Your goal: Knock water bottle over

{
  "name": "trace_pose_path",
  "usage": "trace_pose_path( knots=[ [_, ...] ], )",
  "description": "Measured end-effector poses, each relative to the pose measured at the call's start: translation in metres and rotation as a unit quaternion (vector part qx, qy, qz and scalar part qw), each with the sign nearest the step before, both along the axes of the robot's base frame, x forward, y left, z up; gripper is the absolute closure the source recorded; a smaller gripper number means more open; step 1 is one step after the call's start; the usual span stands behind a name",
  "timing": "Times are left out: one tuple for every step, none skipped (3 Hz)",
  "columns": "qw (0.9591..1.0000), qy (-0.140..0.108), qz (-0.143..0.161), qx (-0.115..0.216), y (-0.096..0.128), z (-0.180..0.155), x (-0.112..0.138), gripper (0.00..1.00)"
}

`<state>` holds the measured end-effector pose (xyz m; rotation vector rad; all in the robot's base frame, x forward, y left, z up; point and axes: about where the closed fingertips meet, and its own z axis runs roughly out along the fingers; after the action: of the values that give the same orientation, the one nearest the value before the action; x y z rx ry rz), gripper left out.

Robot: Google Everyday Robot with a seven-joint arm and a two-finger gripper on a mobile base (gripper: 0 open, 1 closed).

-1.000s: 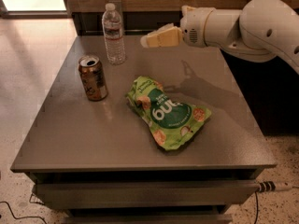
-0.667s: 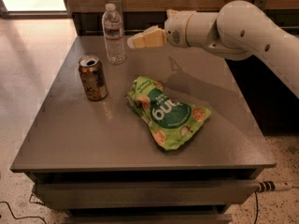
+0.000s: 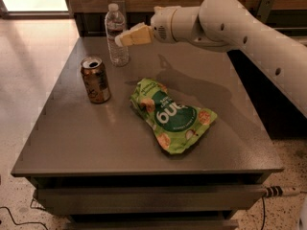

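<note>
The water bottle is small, clear and ribbed, with a white cap and a thin label band around its upper half. It stands upright near the back-left part of the table, close to the far edge, and it is taller than the brown-gold can.

The can stands in front of the bottle and slightly to its left, apart from it, with its top opened. A green snack bag lies flat near the middle of the table, well apart from both. Bare tabletop lies between the bottle and the bag and runs along the right side and the front. The left edge is near the bottle and the can.

My gripper hangs above the table at the end of my white arm, which reaches in from the right. Its pale tip meets the bottle's right side at about label height. I cannot tell whether it actually touches, but the gripper is apart. It holds nothing that I can see.
</note>
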<state>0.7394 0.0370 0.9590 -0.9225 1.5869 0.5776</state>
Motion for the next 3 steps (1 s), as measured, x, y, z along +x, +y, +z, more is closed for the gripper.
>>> trace_pose_path(
  knots=[
    [0.9987,-0.003,0.007,0.051,0.019,-0.014,0.016,0.0],
    [0.9943,-0.014,0.013,0.105,0.037,-0.025,0.031,0.0],
    [0.9906,-0.023,0.019,0.133,0.05,-0.028,0.039,0.0]
  ],
)
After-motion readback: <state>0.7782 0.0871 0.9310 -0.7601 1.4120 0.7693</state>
